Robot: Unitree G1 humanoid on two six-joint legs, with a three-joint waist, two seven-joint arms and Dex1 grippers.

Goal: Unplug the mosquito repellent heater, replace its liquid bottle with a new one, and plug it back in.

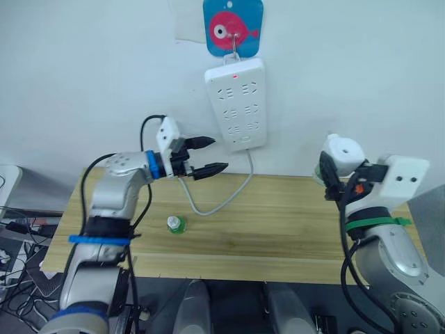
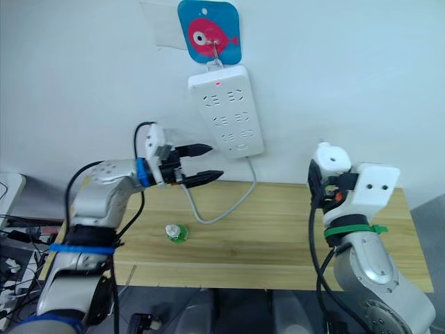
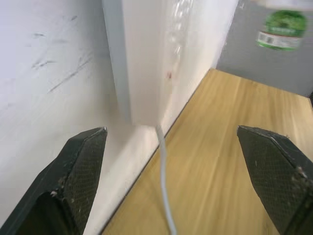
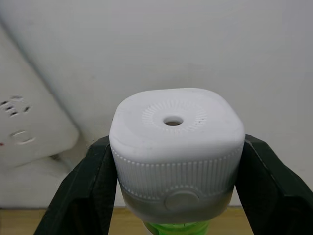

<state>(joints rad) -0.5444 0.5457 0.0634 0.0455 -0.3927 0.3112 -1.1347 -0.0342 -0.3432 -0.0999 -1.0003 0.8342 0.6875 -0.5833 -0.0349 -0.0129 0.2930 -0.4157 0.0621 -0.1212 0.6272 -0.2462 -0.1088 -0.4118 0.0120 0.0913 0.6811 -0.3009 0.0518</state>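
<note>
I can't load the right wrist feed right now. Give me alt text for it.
The right gripper is clamped on the white mosquito repellent heater, one black finger on each side, with the round vent hole facing the camera. A bit of green bottle shows under the heater. Behind are the white wall and a corner of the power strip.

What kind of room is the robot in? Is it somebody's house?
Hard to say for sure. It looks like a plain indoor test corner: a small wooden table against a bare white wall, a power strip hanging from a fish-picture hook, and loose cables on the floor beside the table.
</note>
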